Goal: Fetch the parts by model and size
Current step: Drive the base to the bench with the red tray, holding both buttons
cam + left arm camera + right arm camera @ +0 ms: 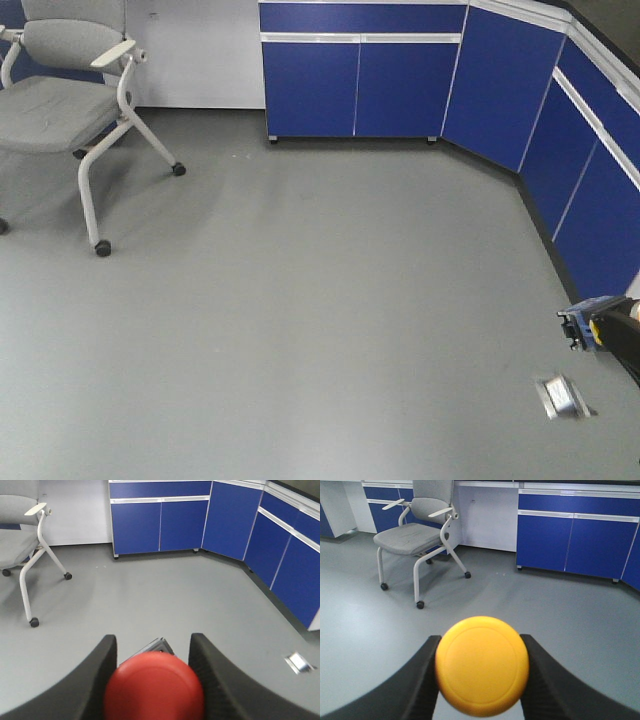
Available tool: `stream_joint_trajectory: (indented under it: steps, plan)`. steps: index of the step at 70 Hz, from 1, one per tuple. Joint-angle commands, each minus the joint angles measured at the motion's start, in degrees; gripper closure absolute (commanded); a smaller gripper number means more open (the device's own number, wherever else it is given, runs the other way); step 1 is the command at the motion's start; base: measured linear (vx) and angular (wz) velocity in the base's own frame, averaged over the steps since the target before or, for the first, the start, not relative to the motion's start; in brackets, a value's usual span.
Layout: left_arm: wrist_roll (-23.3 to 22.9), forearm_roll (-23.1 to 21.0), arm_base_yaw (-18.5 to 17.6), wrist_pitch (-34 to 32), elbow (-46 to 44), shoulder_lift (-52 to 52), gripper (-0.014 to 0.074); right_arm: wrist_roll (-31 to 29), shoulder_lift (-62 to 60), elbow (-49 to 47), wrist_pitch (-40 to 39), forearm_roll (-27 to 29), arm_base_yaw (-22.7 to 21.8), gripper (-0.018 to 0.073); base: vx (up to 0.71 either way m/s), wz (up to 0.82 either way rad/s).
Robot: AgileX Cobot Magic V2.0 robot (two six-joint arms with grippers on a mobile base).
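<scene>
At the bottom of the left wrist view, the left gripper pinched the red-capped switch. Bottom centre of the right wrist view, the right gripper clamped the yellow-capped switch. A blue-and-silver base, possibly that switch's, showed at the front view's right edge.

The yellow cap hides everything beneath it; the bottom edge crops the red cap.

Front view looks down across the floor toward blue cabinets; both wrist views, lower, face the same cabinets and chair.
</scene>
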Motion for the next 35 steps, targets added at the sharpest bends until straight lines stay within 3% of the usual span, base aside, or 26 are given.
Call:
stream_joint_trajectory:
  steps: [1,35]
  plan:
    - [-0.05,0.39,-0.42,-4.76,-1.36,0.96,0.0603,-0.23,0.56,-1.64,-4.51,-0.58,-0.28,0.0569,0.67,0.02]
    - [-0.05,0.39,-0.42,-4.76,-1.36,0.96,0.0603,-0.23,0.56,-1.64,-4.51,-0.58,-0.28,0.0569,0.63,-0.05]
